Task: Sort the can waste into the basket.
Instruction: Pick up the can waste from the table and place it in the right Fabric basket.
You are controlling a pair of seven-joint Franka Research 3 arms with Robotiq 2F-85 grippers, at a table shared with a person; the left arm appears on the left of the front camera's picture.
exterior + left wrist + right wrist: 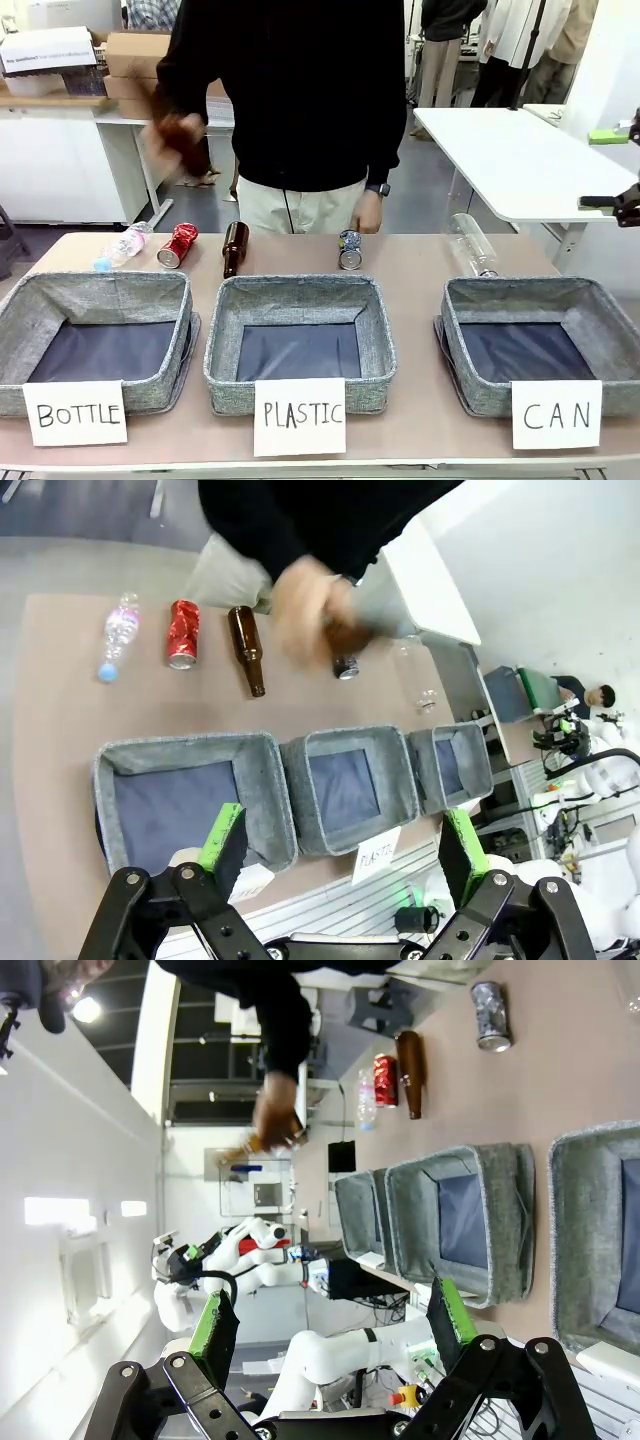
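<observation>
**Both cans on the bench, outside the CAN basket**

The left hand (pixel 342 848) hung over the robot's side of the bench (pixel 420 270) with its green-padded fingers spread wide and nothing between them. The right hand (pixel 332 1318) was spread the same way and held nothing.

Three grey baskets stood in a row along the near side of the bench. The BOTTLE basket (pixel 100 288) was on the left and the PLASTIC basket (pixel 300 290) in the middle. The CAN basket (pixel 520 292) was on the right, at about 4 o'clock in the front view, with its dark lining open to view.

The silver can (pixel 349 250) lay on its side behind the PLASTIC basket, at 10 o'clock from the CAN basket. The person's lower hand (pixel 368 212) was at 1 o'clock of that can, just beside it.

The red can (pixel 178 245) lay on its side behind the BOTTLE basket, well apart from the CAN basket. It sat between a plastic bottle (pixel 125 245) at its 9 o'clock and a brown bottle (pixel 234 248) at its 3 o'clock. A second clear bottle (pixel 472 243) lay at 12 o'clock from the CAN basket's far left corner.

The person's raised hand (pixel 160 140) was blurred and seemed to grip another brown bottle (pixel 192 140).
</observation>
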